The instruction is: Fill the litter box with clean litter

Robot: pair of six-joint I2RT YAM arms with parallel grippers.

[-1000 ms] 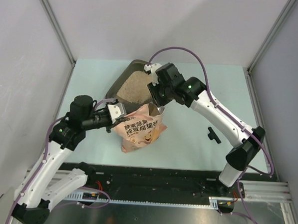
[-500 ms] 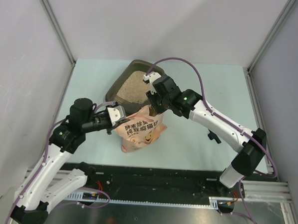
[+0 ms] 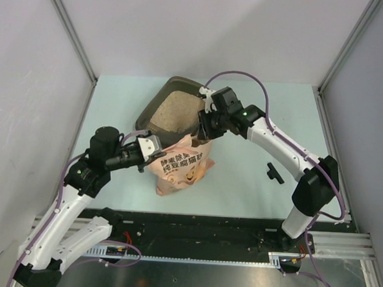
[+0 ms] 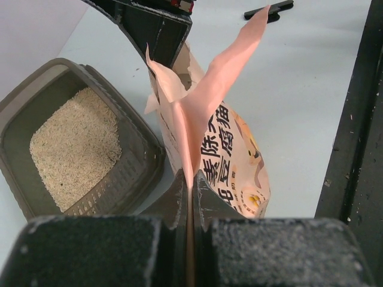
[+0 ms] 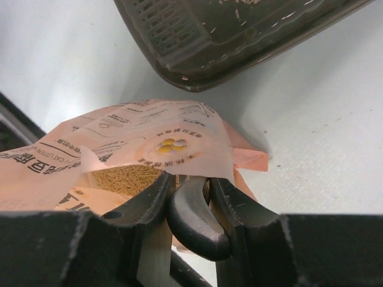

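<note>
The left gripper point(image 4: 188, 200) is pinched fully shut on the left lip of the bag point(image 3: 180, 170), holding its mouth up. If that thin paper slips out or tears, the mouth would fold shut and the upright bag could flop onto the table point(image 3: 257, 121).

The litter box point(image 3: 148, 110) lies just behind the bag. The clean litter point(image 3: 171, 110) covers only part of its floor (more of it shows inside the bag's mouth in the right wrist view), so the filling looks partway done.

The right gripper point(image 5: 191, 179) is at the bag's right lip, partly closed around a dark handle point(image 5: 194, 224) whose far end is hidden inside the bag. The handle is rounded and looks smooth. A loaded lift might let it swivel in the grip and scatter granules on the table between bag and tray. Snagging the lip on the way out could also drag the bag over.

Against a second ago, the left gripper and the bag sit where they were. The right wrist has shifted slightly to the right, after dipping toward the bag half a second ago. A small black piece point(image 3: 274, 171) on the table farther right was half hidden by the forearm then, and is in full view again.
</note>
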